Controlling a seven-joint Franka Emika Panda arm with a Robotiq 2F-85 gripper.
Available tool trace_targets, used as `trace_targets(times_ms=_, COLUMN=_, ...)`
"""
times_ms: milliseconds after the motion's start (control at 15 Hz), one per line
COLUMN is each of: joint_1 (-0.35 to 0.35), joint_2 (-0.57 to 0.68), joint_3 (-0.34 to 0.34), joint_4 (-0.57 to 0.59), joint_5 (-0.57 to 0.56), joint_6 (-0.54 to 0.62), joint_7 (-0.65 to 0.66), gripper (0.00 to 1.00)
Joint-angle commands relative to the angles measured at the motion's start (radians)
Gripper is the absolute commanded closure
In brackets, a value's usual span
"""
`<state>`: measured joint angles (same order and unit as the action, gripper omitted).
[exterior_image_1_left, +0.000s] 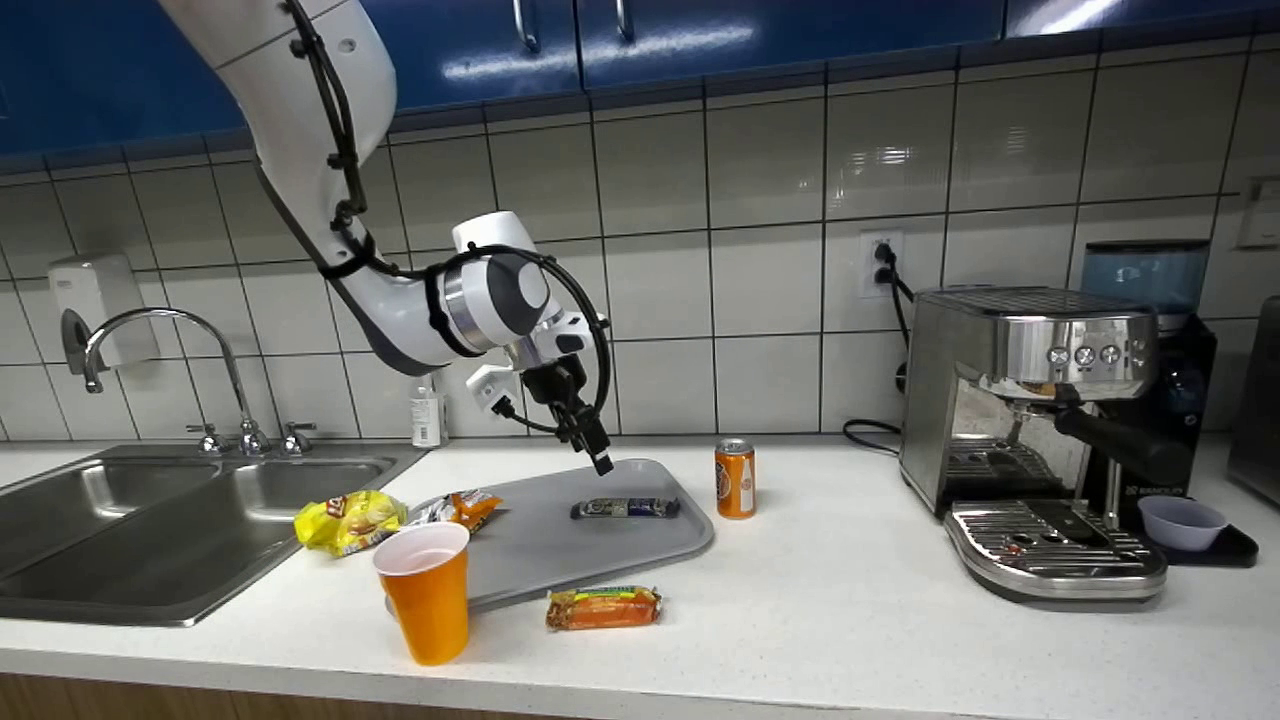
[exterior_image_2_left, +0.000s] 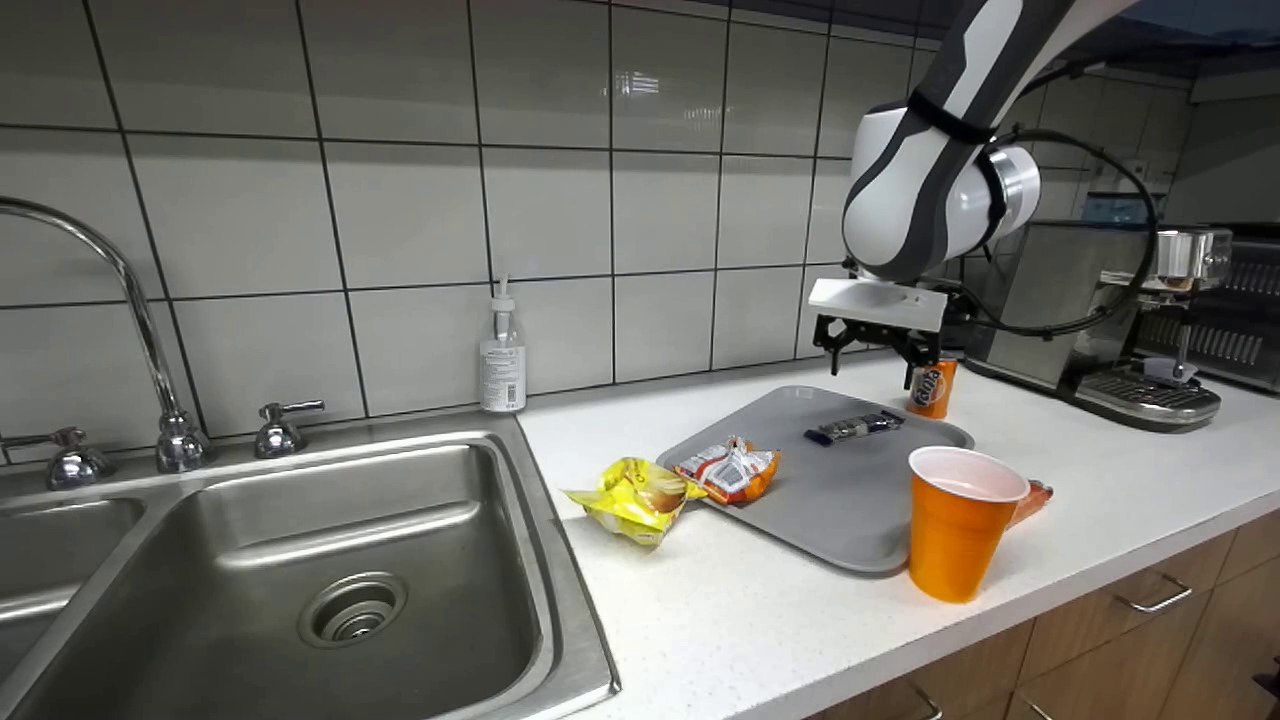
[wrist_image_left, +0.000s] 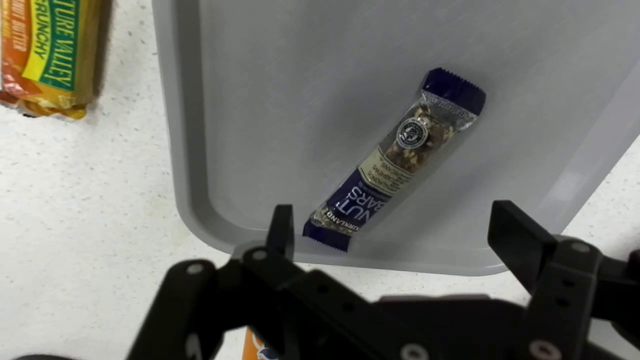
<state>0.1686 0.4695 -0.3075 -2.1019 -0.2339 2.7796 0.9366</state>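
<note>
Kirkland nut bar (wrist_image_left: 390, 162), slim, in clear-and-navy plastic, lies on the grey plastic tray (wrist_image_left: 290, 100), mid-frame in the wrist view; along the bottom, the black two-fingered hand (wrist_image_left: 390, 207) is spread wide, gripping nothing. In an exterior view, the white jointed arm (exterior_image_1_left: 285, 130) slants from upper left, hand tilted above the nut bar. In an exterior view, it reaches from upper right, fingers (exterior_image_2_left: 918, 350) pointing down.
</note>
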Motion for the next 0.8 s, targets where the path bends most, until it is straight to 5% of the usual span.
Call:
trace_targets(times_ms=0, joint_1=0.003, joint_2=0.002, joint_3=-0.004, joint_4=0.002, joint_5=0.008, joint_6=-0.001, joint_7=-0.008, gripper=0.00)
trace_targets(times_ms=733, joint_1=0.054, joint_2=0.033, joint_3=-0.060, joint_4=0.028, joint_5=-0.010, joint_6=-0.009, joint_7=0.070, gripper=0.00)
